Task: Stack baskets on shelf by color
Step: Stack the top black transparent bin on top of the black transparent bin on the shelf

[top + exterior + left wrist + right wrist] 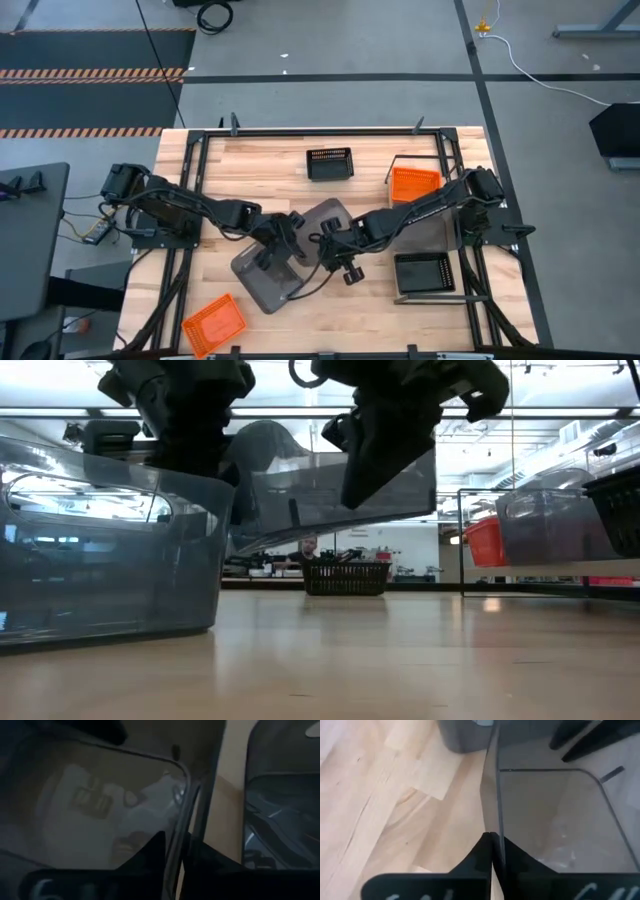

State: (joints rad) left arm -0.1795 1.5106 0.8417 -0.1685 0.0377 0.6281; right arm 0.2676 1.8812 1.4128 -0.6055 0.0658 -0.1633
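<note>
At the middle of the table we see both arms meeting over two dark grey baskets. The left gripper point(283, 240) is above the lower grey basket point(262, 282), which rests flat on the wood. In the left wrist view its two fingers point(150, 854) stand one on each side of the second grey basket's wall, slightly open around it, so the rim passes between them. Just beside it, the right gripper point(333, 252) pinches the wall of the second grey basket point(328, 217); in the right wrist view the thin rim point(495, 795) runs straight into the closed fingers point(481, 851). In the low view this basket point(340, 485) hangs tilted above the table.

Further right, an orange basket point(413, 184) and a black slatted basket point(424, 272) sit on the shelf point(437, 231). Another black slatted basket point(329, 163) lies at the far side, and one orange basket point(213, 323) near the front left corner.
</note>
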